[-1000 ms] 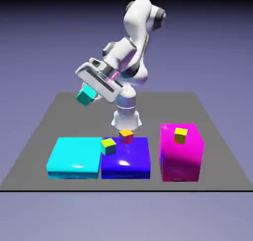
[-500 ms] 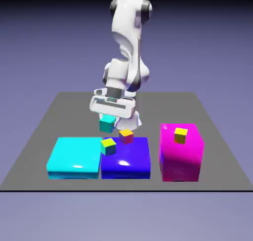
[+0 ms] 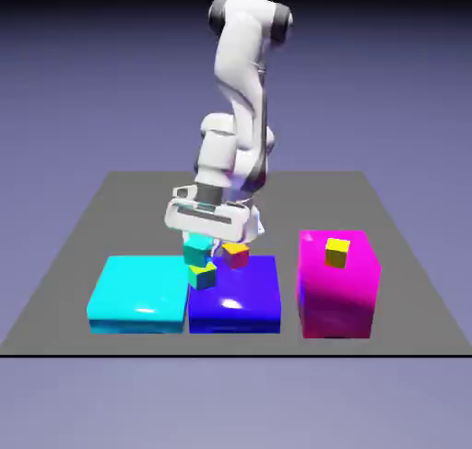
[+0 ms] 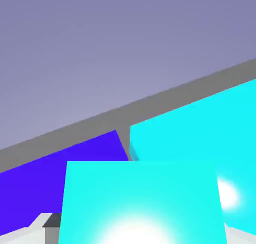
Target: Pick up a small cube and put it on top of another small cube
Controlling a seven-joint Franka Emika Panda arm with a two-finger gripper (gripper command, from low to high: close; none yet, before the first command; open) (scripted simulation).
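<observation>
Flat glossy cyan block (image 3: 140, 290) on dark grey worktop (image 3: 83, 226), exterior view's left. Flat glossy deep-blue block (image 3: 244, 307) just beside it, narrow gap between — gap also seen in hand view. Tall glossy magenta block (image 3: 336, 295) at exterior view's right, apart from the blue one. Small all-yellow cube (image 3: 337, 253) appears over the magenta block's top; contact unclear. Small cube with orange-yellow top and red sides (image 3: 236, 255) at the blue block's far edge — can't tell if on it or behind. Plain blue-violet backdrop (image 3: 387, 88).
</observation>
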